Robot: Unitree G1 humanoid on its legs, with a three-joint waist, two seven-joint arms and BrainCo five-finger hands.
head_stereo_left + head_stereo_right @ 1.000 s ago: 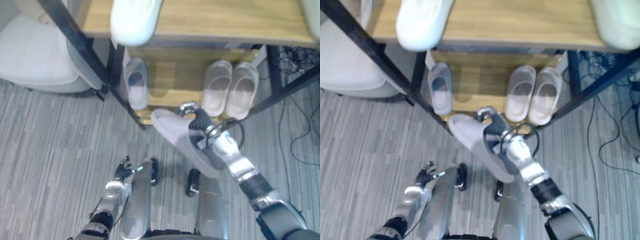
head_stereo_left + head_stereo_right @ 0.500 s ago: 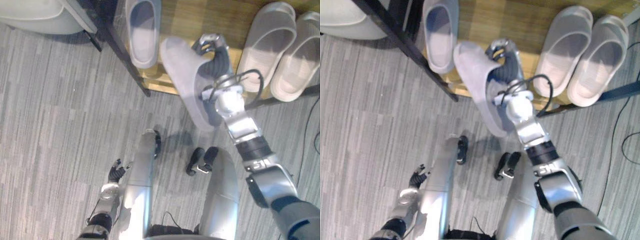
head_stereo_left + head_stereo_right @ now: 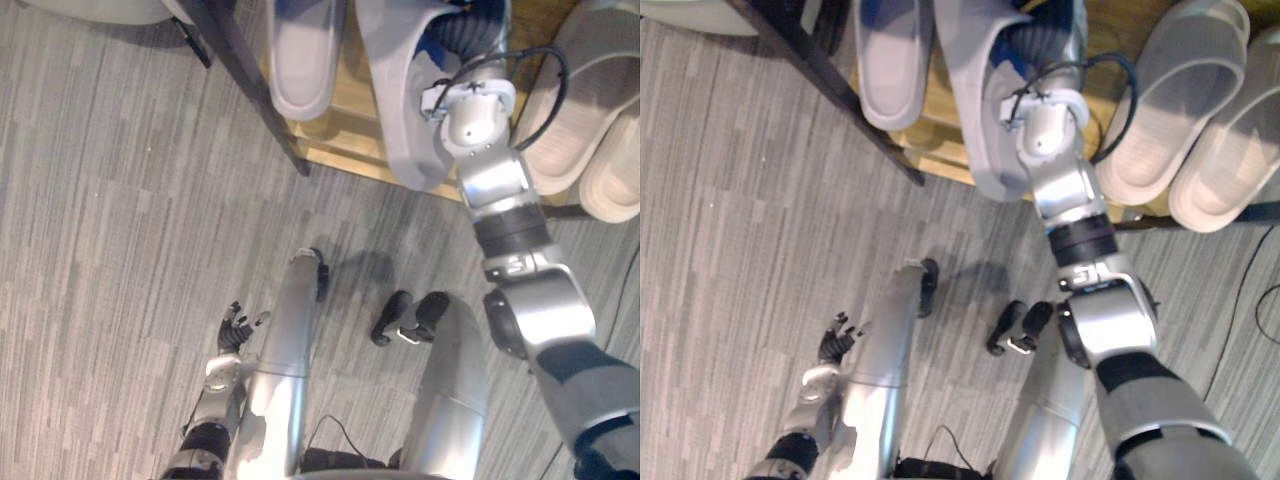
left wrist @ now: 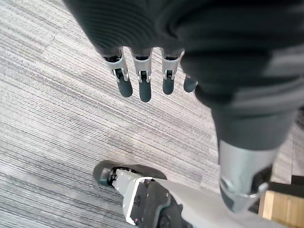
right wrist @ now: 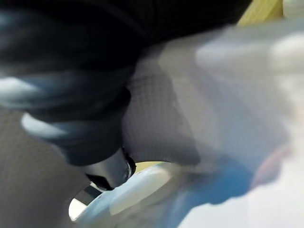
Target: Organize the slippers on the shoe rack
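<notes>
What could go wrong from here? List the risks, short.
1. The grey slipper in the right robot hand has its near end hanging past the bottom shelf. If it is let go now, it may tip onto the floor.
2. It lies close beside the single slipper on the shelf. Pushing it further in could knock that one askew.
3. The arm runs close by the beige pair and might brush them.

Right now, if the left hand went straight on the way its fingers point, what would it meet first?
Most likely the carpet. The left hand is open, and in the left wrist view its straight fingers point at that carpet with nothing between. The distance is unclear.
</notes>
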